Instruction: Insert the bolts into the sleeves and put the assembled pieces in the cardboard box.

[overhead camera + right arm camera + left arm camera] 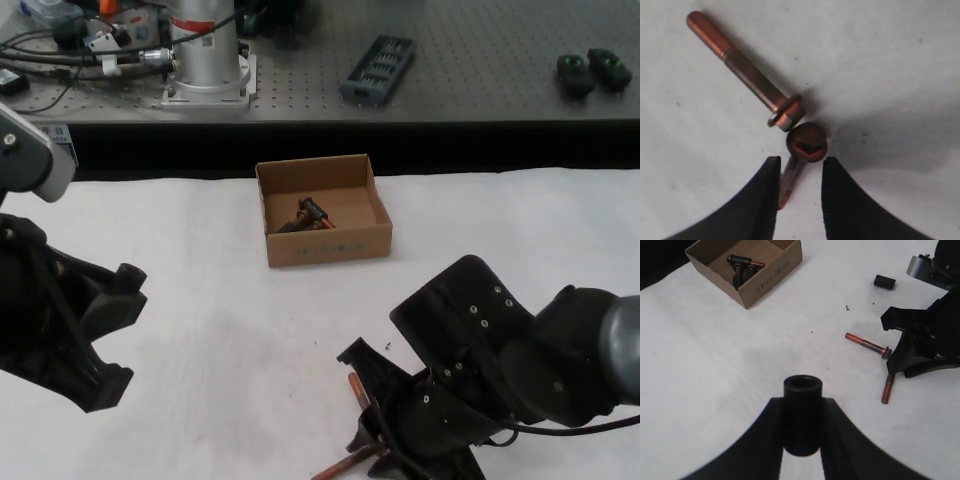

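Left gripper [802,401]: clamped on a black sleeve [802,420], open bore showing, over the white cloth [715,365].
Right gripper [801,162]: fingers apart, straddling the shank of a copper bolt [807,141] on the cloth.
Second bolt [742,67]: lying flat, its head just beside the first bolt's head.
Cardboard box [330,246]: farther back, with assembled pieces [310,213] inside.
Spare sleeve [884,282]: on its side, well apart from the box.

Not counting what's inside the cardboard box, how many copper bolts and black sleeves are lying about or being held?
Copper bolts: 2
Black sleeves: 2
Total: 4
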Robot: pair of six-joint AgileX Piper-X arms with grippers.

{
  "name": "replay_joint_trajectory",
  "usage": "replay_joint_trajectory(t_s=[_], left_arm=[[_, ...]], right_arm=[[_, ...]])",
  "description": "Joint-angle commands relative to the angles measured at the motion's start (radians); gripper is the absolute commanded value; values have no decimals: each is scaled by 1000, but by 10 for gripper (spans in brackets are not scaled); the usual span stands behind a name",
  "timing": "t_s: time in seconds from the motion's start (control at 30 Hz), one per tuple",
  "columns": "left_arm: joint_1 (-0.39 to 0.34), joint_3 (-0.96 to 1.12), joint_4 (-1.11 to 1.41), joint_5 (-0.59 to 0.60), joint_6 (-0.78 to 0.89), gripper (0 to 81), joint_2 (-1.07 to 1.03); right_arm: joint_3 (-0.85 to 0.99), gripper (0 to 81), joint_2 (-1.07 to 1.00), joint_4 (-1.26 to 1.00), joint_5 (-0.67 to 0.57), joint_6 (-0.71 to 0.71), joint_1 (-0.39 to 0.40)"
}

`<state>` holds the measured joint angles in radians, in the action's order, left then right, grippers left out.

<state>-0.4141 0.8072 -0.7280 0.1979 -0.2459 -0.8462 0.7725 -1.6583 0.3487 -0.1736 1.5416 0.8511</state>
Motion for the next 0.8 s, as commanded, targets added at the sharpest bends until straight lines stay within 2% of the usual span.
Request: replay_joint_trajectory(t_s=[0.0,0.37,0.77], left_arm=[[1,4,12,-14,0,128,19],[1,4,12,-14,2,128,56],[1,4,12,-14,4,128,59]], right_arm=[[13,232,-2,38,15,23,1],[12,232,-2,94,57,150,1],[98,232,-74,91,64,168,1]])
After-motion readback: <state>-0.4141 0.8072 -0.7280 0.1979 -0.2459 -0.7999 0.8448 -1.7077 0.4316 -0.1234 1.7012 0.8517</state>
